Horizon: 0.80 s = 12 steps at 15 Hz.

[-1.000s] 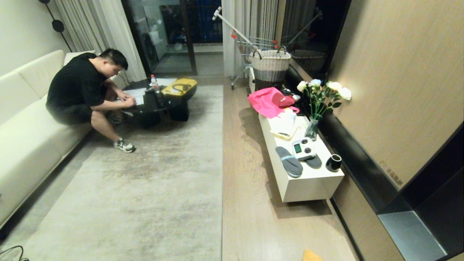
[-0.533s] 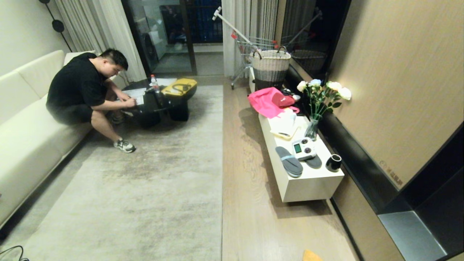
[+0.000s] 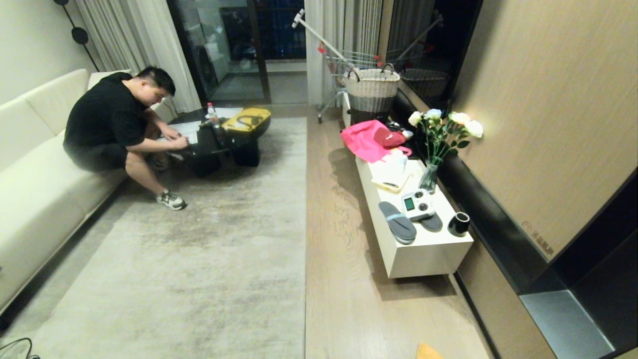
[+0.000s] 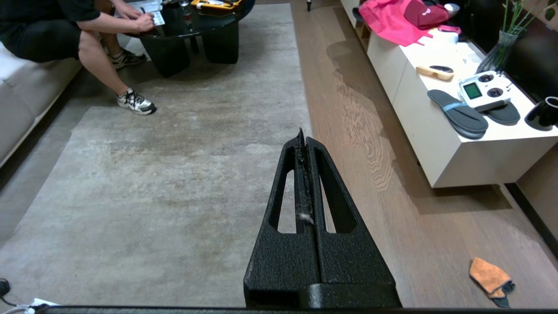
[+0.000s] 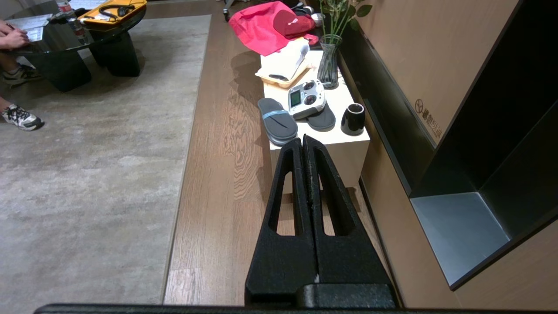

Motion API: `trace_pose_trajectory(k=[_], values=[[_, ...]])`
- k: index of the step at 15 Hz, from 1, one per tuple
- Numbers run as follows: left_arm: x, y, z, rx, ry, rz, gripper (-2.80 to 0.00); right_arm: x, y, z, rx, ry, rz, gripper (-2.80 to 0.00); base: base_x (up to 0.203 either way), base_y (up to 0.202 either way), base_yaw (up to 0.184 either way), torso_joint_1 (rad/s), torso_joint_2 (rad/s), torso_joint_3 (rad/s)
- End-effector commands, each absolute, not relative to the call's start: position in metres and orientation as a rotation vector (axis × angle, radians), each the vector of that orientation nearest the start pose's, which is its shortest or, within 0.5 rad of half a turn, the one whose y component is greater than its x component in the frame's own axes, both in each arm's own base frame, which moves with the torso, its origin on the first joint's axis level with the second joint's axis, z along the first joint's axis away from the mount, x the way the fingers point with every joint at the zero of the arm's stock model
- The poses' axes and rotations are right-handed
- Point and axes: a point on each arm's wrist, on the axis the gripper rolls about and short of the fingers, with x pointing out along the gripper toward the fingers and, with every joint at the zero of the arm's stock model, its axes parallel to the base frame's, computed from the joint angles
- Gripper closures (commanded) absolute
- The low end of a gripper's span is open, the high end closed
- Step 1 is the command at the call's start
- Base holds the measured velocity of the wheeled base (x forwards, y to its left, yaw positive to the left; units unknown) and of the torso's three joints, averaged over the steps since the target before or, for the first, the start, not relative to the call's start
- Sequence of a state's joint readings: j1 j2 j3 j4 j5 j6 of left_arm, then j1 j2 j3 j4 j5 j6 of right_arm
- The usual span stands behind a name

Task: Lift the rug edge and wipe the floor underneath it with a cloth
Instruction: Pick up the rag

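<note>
**Cloth first, then the rug**

A living room with a strip of oak-look floor between a big pale rug and a low white cabinet. The rug edge lies flat and straight; the cloth sits on bare planks near the robot, well apart from that edge. Left hand and right hand are both clenched and empty. Best start, I judge — release the right hand and descend on the cloth, pinching its bunched middle.

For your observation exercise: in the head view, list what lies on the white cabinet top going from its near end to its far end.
Black cup and grey slippers → remote controller → glass vase of flowers → pink bag.
</note>
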State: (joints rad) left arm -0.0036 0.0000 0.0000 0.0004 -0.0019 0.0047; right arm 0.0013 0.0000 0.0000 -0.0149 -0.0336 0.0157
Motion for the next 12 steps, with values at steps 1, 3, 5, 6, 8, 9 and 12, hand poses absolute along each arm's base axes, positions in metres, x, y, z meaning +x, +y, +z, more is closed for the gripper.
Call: trace_pose_trajectory(k=[1,3,5,6,8,9,12], values=[[-0.0228,0.0,0.0754,0.005,0.001,-0.004,0.0,-0.0227,-0.0008,0.0771,0.016,-0.014,-0.032,0.0,0.0,0.0,0.0,0.0,0.0,0.0],[-0.0228,0.0,0.0755,0.005,0.0,-0.005,0.0,-0.0227,-0.0008,0.0771,0.016,-0.014,-0.032,0.0,0.0,0.0,0.0,0.0,0.0,0.0],[-0.0227,0.0001,0.0754,0.005,0.002,-0.004,0.0,-0.0227,-0.0008,0.0771,0.016,-0.014,-0.032,0.0,0.0,0.0,0.0,0.0,0.0,0.0],[-0.0227,0.0,0.0755,0.005,0.002,-0.005,0.0,-0.0227,-0.0008,0.0771,0.016,-0.014,-0.032,0.0,0.0,0.0,0.0,0.0,0.0,0.0],[-0.0228,0.0,0.0753,0.005,0.001,-0.005,0.0,-0.0227,-0.0008,0.0771,0.016,-0.014,-0.032,0.0,0.0,0.0,0.0,0.0,0.0,0.0],[-0.0227,0.0,0.0755,0.005,0.002,-0.005,0.0,-0.0227,-0.0008,0.0771,0.016,-0.014,-0.032,0.0,0.0,0.0,0.0,0.0,0.0,0.0],[-0.0228,0.0,0.0755,0.005,0.0,-0.004,0.0,-0.0227,-0.0008,0.0771,0.016,-0.014,-0.032,0.0,0.0,0.0,0.0,0.0,0.0,0.0]])
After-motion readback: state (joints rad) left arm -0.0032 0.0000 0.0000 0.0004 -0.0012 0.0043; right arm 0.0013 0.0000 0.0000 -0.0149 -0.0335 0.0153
